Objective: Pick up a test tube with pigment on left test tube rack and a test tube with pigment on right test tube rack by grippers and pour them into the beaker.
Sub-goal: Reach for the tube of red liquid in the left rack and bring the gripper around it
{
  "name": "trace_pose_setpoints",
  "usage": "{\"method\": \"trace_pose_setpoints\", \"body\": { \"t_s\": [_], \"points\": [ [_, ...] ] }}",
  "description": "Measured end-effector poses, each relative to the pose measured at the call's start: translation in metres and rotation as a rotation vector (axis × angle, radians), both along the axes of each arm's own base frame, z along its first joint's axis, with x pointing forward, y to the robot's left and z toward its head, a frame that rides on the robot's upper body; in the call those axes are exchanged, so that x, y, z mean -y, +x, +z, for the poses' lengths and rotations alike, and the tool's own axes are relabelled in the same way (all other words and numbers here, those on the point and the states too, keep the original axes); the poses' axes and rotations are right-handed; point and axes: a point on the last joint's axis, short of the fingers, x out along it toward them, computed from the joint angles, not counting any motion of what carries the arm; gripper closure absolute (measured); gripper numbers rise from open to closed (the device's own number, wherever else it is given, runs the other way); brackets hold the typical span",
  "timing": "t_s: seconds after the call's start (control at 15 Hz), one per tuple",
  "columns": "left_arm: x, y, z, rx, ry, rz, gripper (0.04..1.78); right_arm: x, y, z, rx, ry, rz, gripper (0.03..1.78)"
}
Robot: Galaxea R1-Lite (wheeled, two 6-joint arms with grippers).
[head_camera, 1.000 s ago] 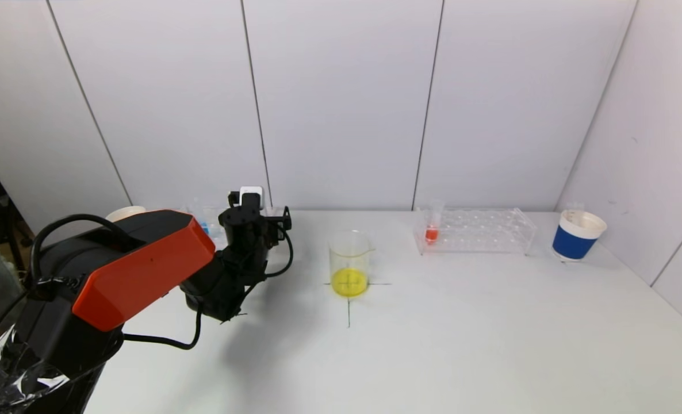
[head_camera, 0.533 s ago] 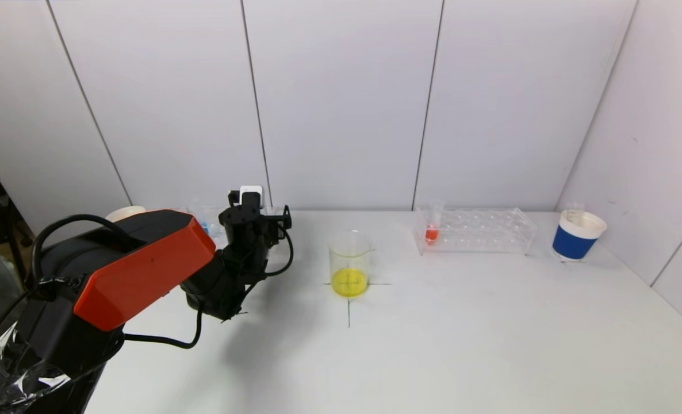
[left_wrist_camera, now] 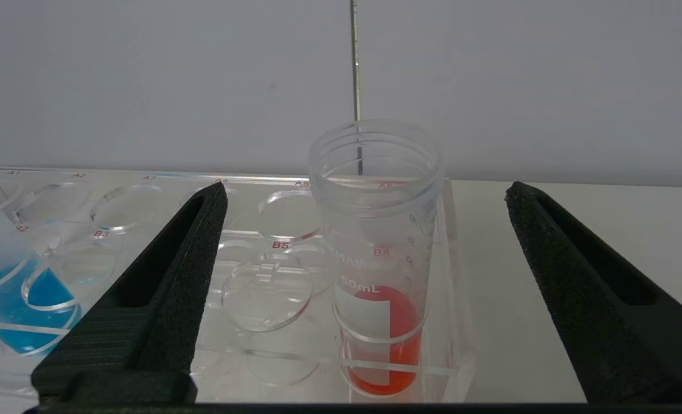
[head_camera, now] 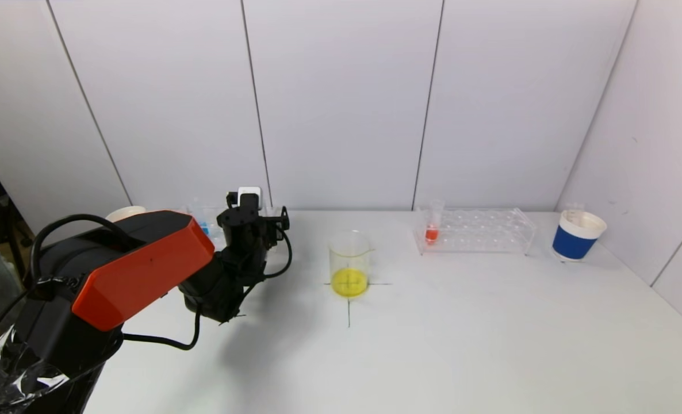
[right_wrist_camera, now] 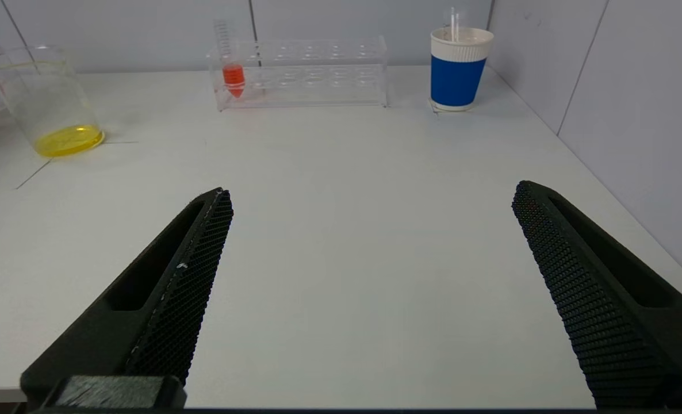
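Left wrist view, left gripper (left_wrist_camera: pixel 364 198) jaws spread either side of the red-pigment tube (left_wrist_camera: pixel 378 270) upright in the left rack (left_wrist_camera: pixel 249 299), right gripper (right_wrist_camera: pixel 370 195) jaws spread above the counter (right_wrist_camera: pixel 341 190).

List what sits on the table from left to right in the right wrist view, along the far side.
beaker with yellow liquid → test tube with red pigment, at the near end of the right test tube rack → blue paper cup.

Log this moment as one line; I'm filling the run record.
left gripper: open, astride red-pigment tube in left rack, no contact | right gripper: open, idle above table | beaker: yellow liquid
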Motion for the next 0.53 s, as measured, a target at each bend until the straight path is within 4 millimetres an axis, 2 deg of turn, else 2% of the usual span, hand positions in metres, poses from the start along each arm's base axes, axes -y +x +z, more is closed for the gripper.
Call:
{"method": "trace_pose_setpoints", "body": {
  "t_s": [0.2, 0.4, 0.53],
  "points": [
    [-0.0001, -0.0001, -0.0002, -0.001, 0.001, 0.004, 0.45, 0.0000, 0.0000, 0.0000, 0.000, 0.000, 0.000, 0.04],
    [-0.0001, 0.0000, -0.0001, -0.001, 0.002, 0.004, 1.01, 0.0000, 0.0000, 0.0000, 0.000, 0.000, 0.000, 0.04],
    [0.0002, 0.0000, 0.0001, -0.001, 0.004, 0.002, 1.31, 0.0000, 0.0000, 0.0000, 0.000, 0.000, 0.000, 0.04]
  ]
}}
